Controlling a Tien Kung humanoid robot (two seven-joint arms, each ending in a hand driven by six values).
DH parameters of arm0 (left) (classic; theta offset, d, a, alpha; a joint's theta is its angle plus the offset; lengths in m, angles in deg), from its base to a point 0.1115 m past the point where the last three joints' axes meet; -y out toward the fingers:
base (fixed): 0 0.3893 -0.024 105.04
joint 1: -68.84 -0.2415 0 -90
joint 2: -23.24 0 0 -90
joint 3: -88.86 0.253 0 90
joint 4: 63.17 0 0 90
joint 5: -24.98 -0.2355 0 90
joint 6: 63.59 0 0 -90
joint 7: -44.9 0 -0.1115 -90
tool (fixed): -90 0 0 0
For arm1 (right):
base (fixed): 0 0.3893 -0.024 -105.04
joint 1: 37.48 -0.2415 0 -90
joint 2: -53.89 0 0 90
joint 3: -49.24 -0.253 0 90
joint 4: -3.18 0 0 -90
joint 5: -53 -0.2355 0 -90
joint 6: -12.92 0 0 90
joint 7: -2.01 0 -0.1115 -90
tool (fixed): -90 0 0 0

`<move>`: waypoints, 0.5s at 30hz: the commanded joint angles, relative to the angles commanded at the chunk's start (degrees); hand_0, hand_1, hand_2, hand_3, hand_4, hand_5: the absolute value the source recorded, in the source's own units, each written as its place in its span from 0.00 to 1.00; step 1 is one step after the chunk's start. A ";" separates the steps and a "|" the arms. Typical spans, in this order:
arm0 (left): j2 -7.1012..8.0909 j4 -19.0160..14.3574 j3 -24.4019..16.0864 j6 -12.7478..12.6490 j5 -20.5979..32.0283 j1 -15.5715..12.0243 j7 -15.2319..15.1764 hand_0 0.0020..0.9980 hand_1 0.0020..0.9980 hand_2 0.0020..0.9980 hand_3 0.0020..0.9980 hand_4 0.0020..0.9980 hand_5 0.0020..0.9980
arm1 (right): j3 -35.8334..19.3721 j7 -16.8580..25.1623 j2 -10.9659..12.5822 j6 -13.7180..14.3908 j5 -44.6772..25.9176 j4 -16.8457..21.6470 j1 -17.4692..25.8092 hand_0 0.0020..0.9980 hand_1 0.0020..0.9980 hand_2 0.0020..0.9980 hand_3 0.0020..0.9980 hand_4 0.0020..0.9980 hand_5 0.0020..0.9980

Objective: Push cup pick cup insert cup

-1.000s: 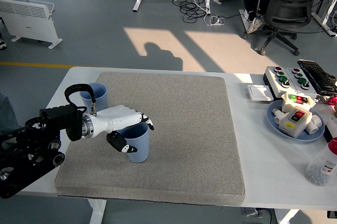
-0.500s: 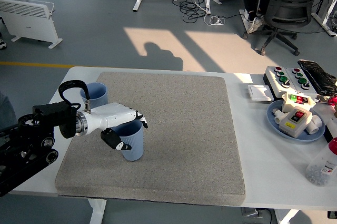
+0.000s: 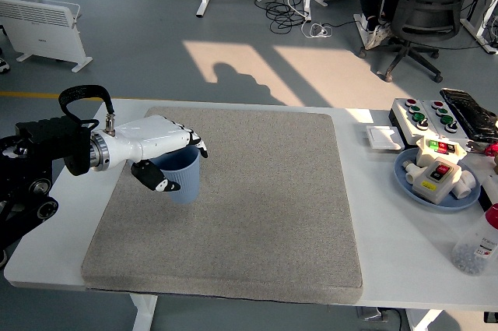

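While the left hand (image 3: 159, 161) has its fingers wrapped around the blue cup (image 3: 180, 177), above the grey mat (image 3: 264, 206), it should keep the cup upright for the insertion

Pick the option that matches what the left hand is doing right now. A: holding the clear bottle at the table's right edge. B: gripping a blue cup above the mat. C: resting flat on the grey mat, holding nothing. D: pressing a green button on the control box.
B: the left hand has its fingers wrapped around the blue cup over the grey mat.
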 joint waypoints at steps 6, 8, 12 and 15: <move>3.17 5.21 0.57 -0.32 1.05 6.24 -1.02 0.53 0.56 0.71 0.46 0.45 0.00 | -0.42 -0.26 0.13 -0.09 0.83 0.08 0.04 0.71 0.64 0.65 0.60 0.13 0.42; 3.46 7.74 1.17 -0.94 0.76 7.97 -1.47 0.53 0.56 0.71 0.46 0.44 0.00 | -0.55 -0.36 0.19 -0.13 1.19 0.11 0.10 0.71 0.64 0.65 0.59 0.13 0.42; 2.44 13.68 3.70 -3.24 0.38 11.08 -2.74 0.53 0.56 0.71 0.46 0.44 0.00 | -0.77 -0.53 0.23 -0.12 1.55 0.17 0.25 0.71 0.64 0.65 0.59 0.13 0.42; 0.69 19.21 6.52 -5.78 0.76 12.97 -3.94 0.52 0.56 0.71 0.46 0.43 0.00 | -0.78 -0.63 0.28 -0.14 1.92 0.25 0.20 0.71 0.64 0.65 0.59 0.13 0.42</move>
